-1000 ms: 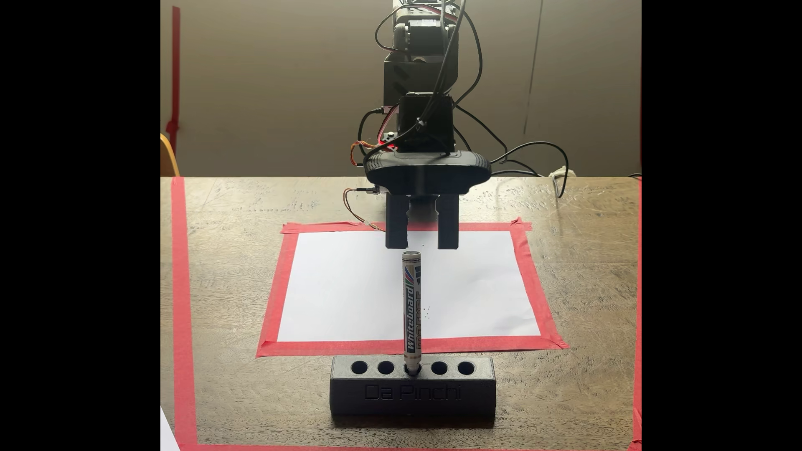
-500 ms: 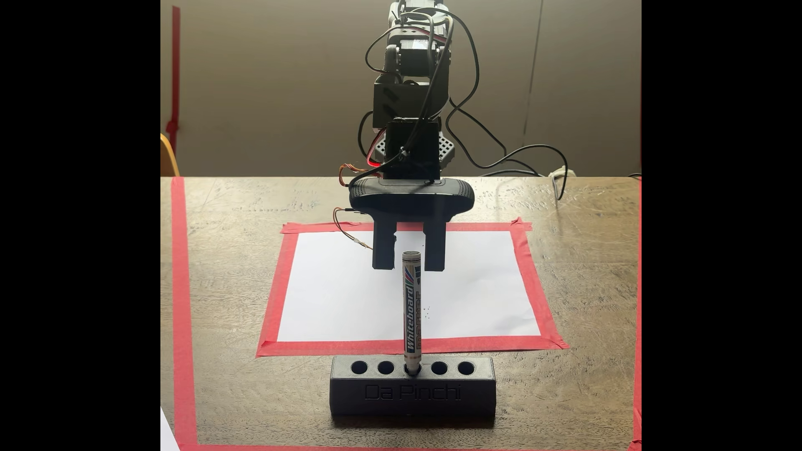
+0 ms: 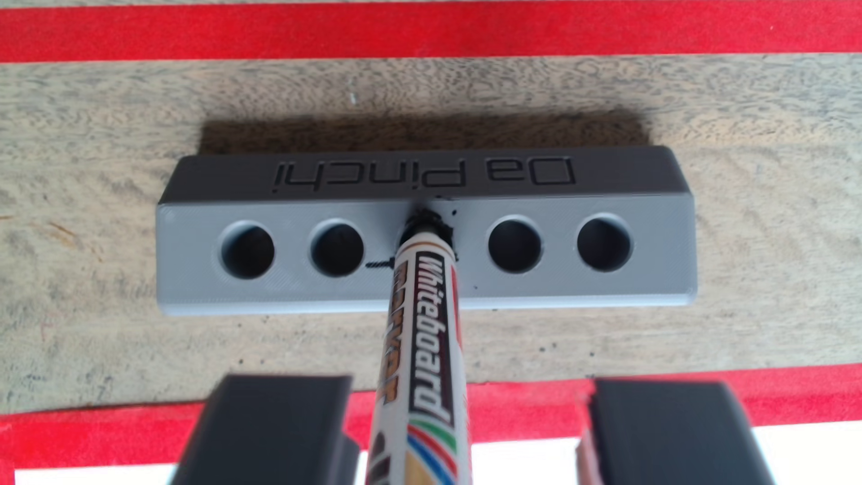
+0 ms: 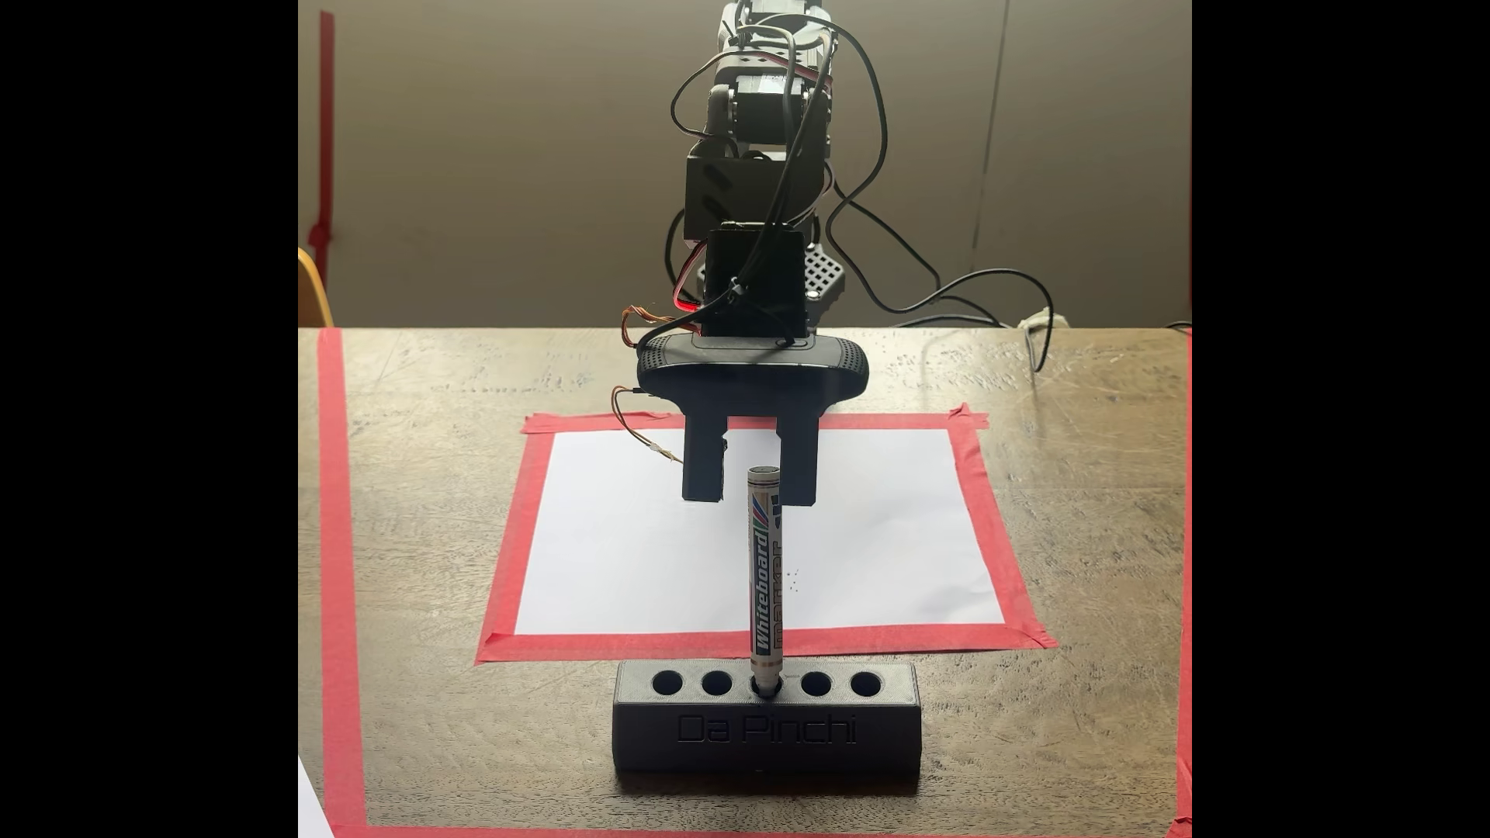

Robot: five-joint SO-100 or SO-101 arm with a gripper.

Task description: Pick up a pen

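**Gripper spread around pen top, pen in holder**

Fixed view: the pen [image 4: 763, 576] stands upright w/ its tip down in the middle hole of a black five-hole holder [image 4: 887, 721], embossed "Da Pinchi", at approx 6 o'clock on the wooden table [image 4: 427, 564]. The other four holes are empty, two at 9 o'clock of the pen, two at 3 o'clock. At 12 o'clock of the holder lies a white paper sheet [image 4: 645, 548] framed by red tape [image 4: 504, 556]; a wider red tape border runs down the table's 9 o'clock side.

The gripper [image 4: 748, 499] hangs pointing down from the black arm [image 4: 754, 193], fingers spread wide, one each side of the pen's top end. The pen cap sits btwn them, closer to the 3 o'clock finger in this view. No contact visible; gaps show on both sides.

Wrist view: the pen [image 3: 427, 336] runs from the holder's [image 3: 653, 289] centre hole toward 6 o'clock, "Whiteboard marker" lettering and coloured stripes readable. The two dark fingers sit at approx 7 and 5 o'clock of the frame, gripper [image 3: 471, 419] open, pen nearer the 7 o'clock finger but apart from it. Black ink smudges ring the centre hole. Holder text reads upside down here.
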